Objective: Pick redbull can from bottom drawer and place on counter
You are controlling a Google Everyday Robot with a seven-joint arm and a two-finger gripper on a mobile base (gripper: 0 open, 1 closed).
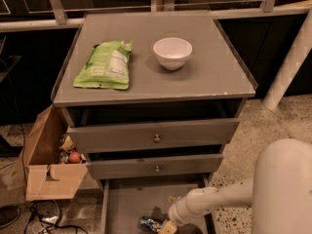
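Grey and matte, the counter [204, 77] fills our view, a flat rectangular top with a thin edge chipped at its front right corner. Below its front edge we see two knobbed upper drawers [153, 136] pulled partly out, and under them the bottom drawer [126, 204], a shallow tray with a smooth grey floor, drawn out furthest. From the right comes the robot's arm [219, 201], rounded glossy white tubing, reaching down into that tray. Left of the cabinet, below the counter's left edge, sits an open cardboard box [48, 179] with odds and ends inside. Up top, a crinkled green snack bag [103, 65] lies flat near the left edge, and a round white bowl [172, 52] stands upright around the middle, towards the back edge. Down in the drawer, the gripper [165, 227] hangs at the front, just beside the redbull can [148, 224]; it stands fully open. That can, small and shiny, lies on the drawer floor near the front.
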